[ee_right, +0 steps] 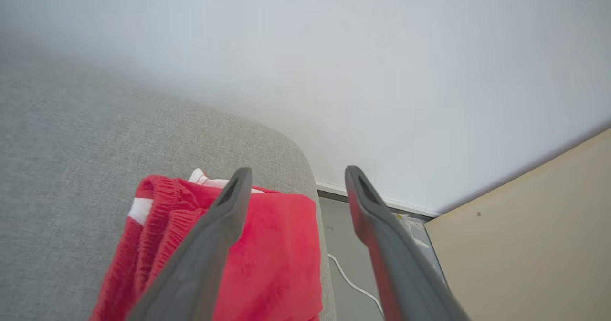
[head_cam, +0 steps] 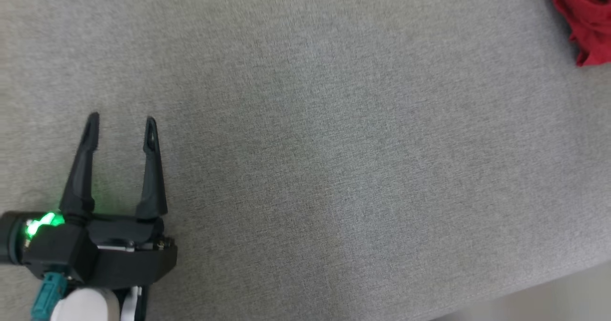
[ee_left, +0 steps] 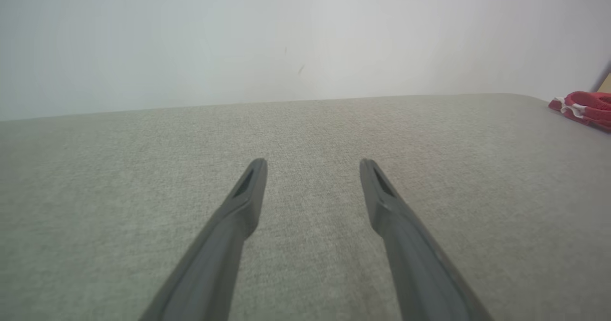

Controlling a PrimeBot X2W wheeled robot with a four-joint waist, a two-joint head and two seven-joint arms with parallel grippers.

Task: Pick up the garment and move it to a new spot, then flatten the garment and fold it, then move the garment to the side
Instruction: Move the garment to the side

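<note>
Dark fingers of the right gripper [ee_right: 297, 169] rise closest to the lens in the right wrist view, spread apart and holding nothing. One fingertip sits over red cloth and the other over the gap beyond the furniture edge. Beneath them lies the garment [ee_right: 272, 254], red with white trim, gathered in layered folds at the far right corner of the grey padded surface [head_cam: 334, 168]. Its outer edge runs along the rounded rim. Whether it overhangs that rim cannot be settled from this angle, nor can the gripper's height above the cloth. Past the rim are a strip of floor [ee_right: 341, 235] carrying a white cable [ee_right: 353, 283], a beige panel [ee_right: 525, 240] and a pale wall [ee_right: 334, 48]. The left gripper [head_cam: 122, 117] is well apart from the garment at the opposite side of the surface, also open and empty, its fingers above bare fabric. Main hazard, in my assessment: a nudge or sideways drag from the right gripper would push the cloth off the rim onto the floor and cable. Second hazard: closing as now aligned, with one finger outboard of the rim, would catch a single upper layer or nothing, so the folds would spill open on lifting. The left gripper stands too far off to steady the pile.
</note>
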